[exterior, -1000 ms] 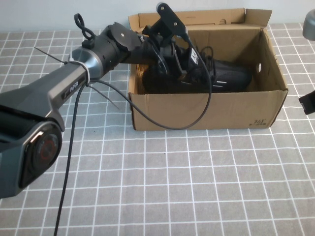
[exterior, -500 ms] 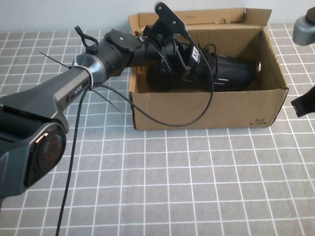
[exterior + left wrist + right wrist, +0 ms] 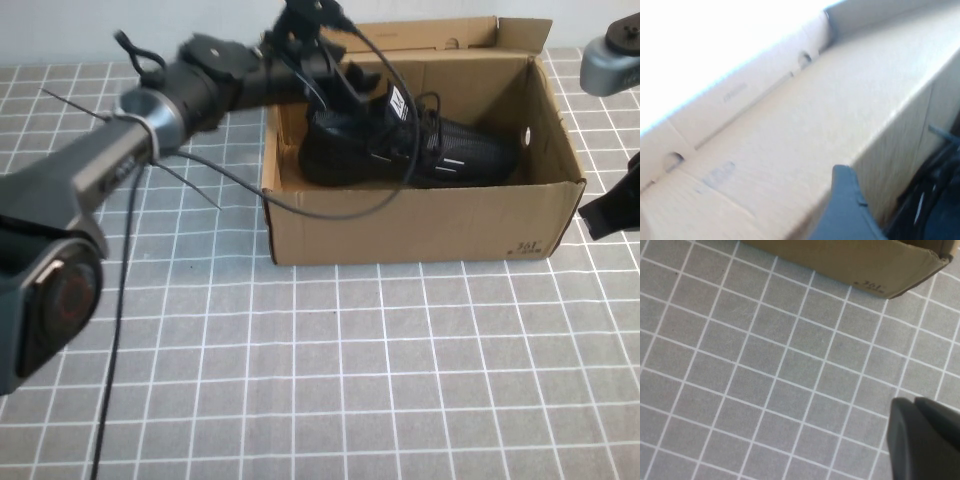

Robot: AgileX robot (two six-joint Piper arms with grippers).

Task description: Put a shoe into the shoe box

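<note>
The black mesh shoe (image 3: 420,150) lies inside the open brown shoe box (image 3: 420,230), toe toward the right wall and white tongue tag up. My left gripper (image 3: 352,85) hangs open just above the shoe's heel end at the box's back left. In the left wrist view one finger (image 3: 847,210) shows against the box's wall (image 3: 805,125), with the shoe's dark laces (image 3: 930,195) beside it. My right gripper (image 3: 612,212) is shut and empty, over the table right of the box; it also shows in the right wrist view (image 3: 914,402).
The box's flap lid (image 3: 400,35) stands up at the back. A grey gridded mat (image 3: 330,380) covers the table. The left arm's cable (image 3: 330,212) loops over the box's front wall. The box's printed corner (image 3: 870,286) shows in the right wrist view.
My left arm has risen and drawn back to the left, off the shoe. The shoe slid slightly right and now rests in the box. The right gripper moved slightly inward.
</note>
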